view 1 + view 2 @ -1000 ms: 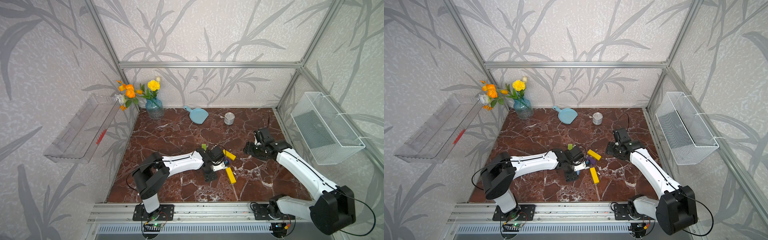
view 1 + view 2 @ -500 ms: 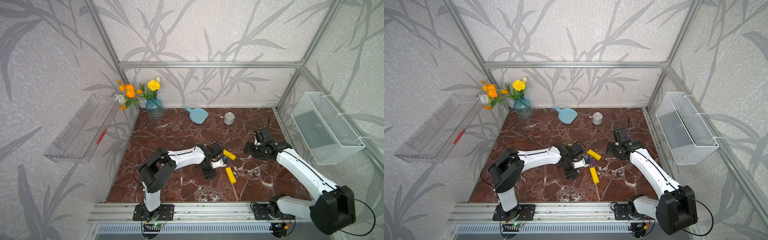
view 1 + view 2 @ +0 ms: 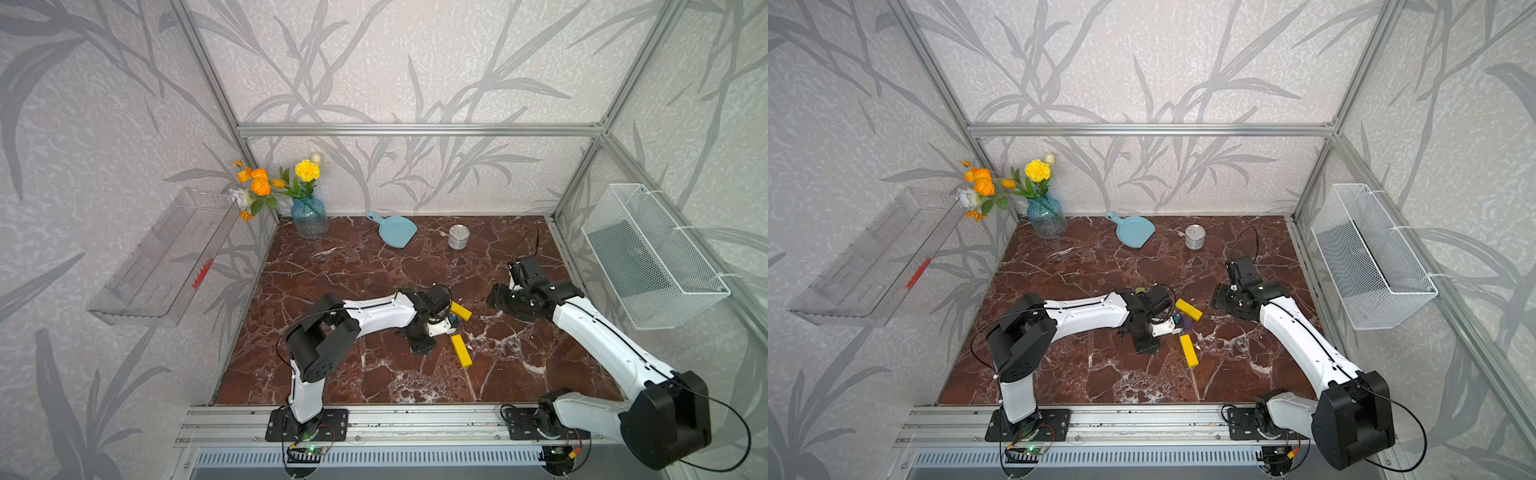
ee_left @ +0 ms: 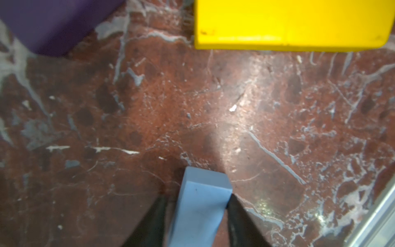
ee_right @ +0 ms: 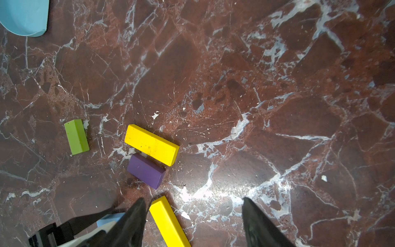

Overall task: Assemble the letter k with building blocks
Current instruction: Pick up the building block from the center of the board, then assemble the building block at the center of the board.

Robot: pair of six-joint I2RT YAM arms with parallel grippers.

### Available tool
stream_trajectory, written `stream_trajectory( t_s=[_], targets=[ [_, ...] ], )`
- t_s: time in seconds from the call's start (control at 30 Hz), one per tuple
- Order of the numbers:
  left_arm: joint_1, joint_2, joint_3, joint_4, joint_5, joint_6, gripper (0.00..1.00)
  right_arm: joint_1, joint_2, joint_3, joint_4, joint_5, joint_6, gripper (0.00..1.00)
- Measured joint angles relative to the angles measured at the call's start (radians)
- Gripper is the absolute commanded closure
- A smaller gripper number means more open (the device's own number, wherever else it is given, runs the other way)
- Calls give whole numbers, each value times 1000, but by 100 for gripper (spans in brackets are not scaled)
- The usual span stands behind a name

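Observation:
My left gripper is shut on the light blue block, low over the marble floor. A purple block and a yellow bar lie just beyond it. In the right wrist view the purple block lies against one yellow bar. The other yellow bar is nearer, and the lime green block lies apart. In both top views my left gripper sits to the left of the two yellow bars. My right gripper hovers open to their right, holding nothing.
A light blue dustpan and a silver tin can stand near the back wall, and a vase of flowers fills the back left corner. A wire basket hangs on the right wall, a clear shelf on the left.
My left gripper has closed on the light blue block, and the left arm's elbow has swung to the right. The right arm has not moved.

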Motion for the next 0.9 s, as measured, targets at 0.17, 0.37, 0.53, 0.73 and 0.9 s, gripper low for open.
stream_trajectory(
  t_s=[0.17,0.37,0.53,0.73,0.9],
  targets=[
    [0,-15,3,-6,-42,-61,86,0,0,0,0,0,0,30],
    [6,-196,-35,60,-180,-320,99,0,-6,-12,1,-5,2,30],
    [32,-305,-39,95,-356,-683,100,0,-6,-21,3,-16,5,30],
    [74,-192,-5,26,-441,-966,100,0,-6,-21,6,-26,8,31],
    [81,-83,18,8,-436,-1079,100,0,-14,-25,5,-26,8,31]
  ],
)
